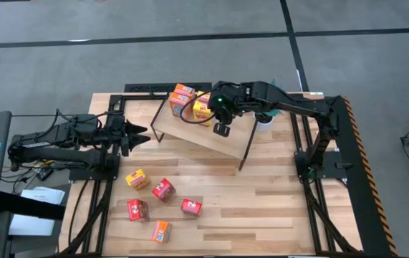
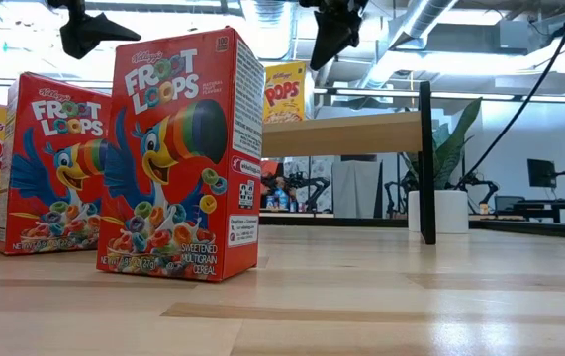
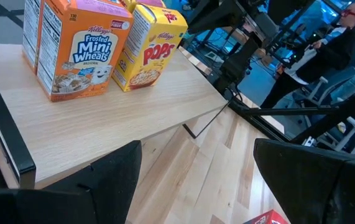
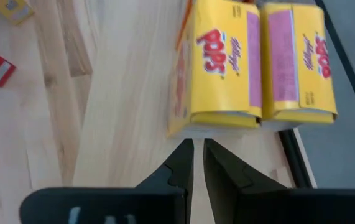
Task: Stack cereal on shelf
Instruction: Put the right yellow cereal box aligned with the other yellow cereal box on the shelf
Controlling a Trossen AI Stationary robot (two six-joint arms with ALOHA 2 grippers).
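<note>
The shelf (image 1: 205, 135), a light-wood board on black legs, stands at the table's far middle. On its far left corner stand orange cereal boxes (image 3: 78, 50) and yellow Pops boxes (image 4: 221, 68). Several more cereal boxes (image 1: 163, 189) lie on the table near the front left, and three red Froot Loops boxes (image 2: 178, 158) stand upright there. My right gripper (image 4: 198, 158) hangs shut above the shelf board, just short of the yellow boxes, holding nothing. My left gripper (image 3: 196, 186) stands open to the left of the shelf, pointing toward it, with nothing between its fingers.
A white pot with a plant (image 2: 440, 210) stands beside the shelf's right end. Black frame rails (image 1: 340, 165) run along the table's sides. Bare tabletop (image 1: 261, 208) lies at the front right. A person (image 3: 332, 37) stands in the room beyond the table.
</note>
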